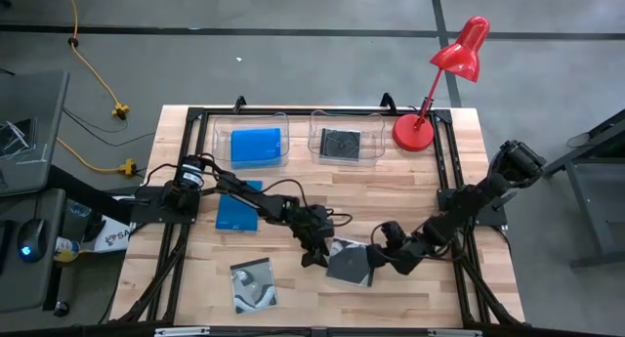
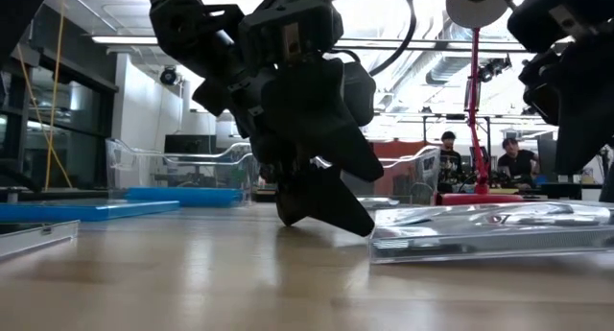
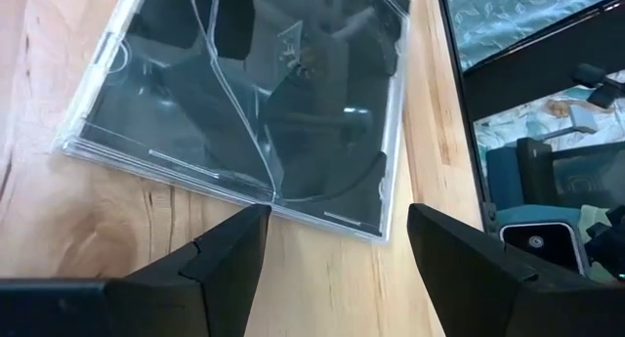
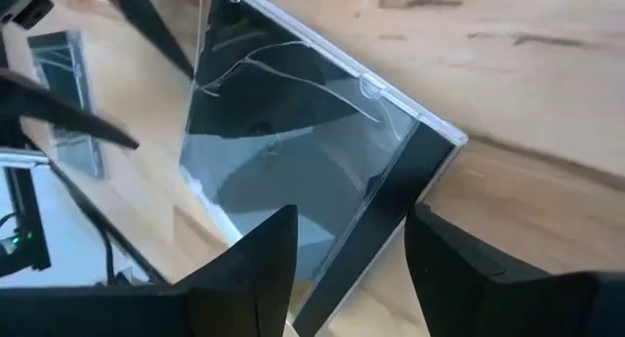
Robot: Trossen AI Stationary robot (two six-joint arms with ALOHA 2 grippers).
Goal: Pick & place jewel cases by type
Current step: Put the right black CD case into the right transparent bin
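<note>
Black jewel case (image 3: 244,103) lies flat on worktop (image 1: 430,171), front centre. Left gripper (image 1: 314,251) at its left edge, fingers (image 3: 220,254) open, empty. Right gripper (image 1: 383,241) at its right edge, fingers (image 4: 259,254) straddling the case's spine, not clamped.

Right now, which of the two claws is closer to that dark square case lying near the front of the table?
About equal. The left gripper stands open at the dark case's left edge; the right gripper stands open at its right edge.
</note>
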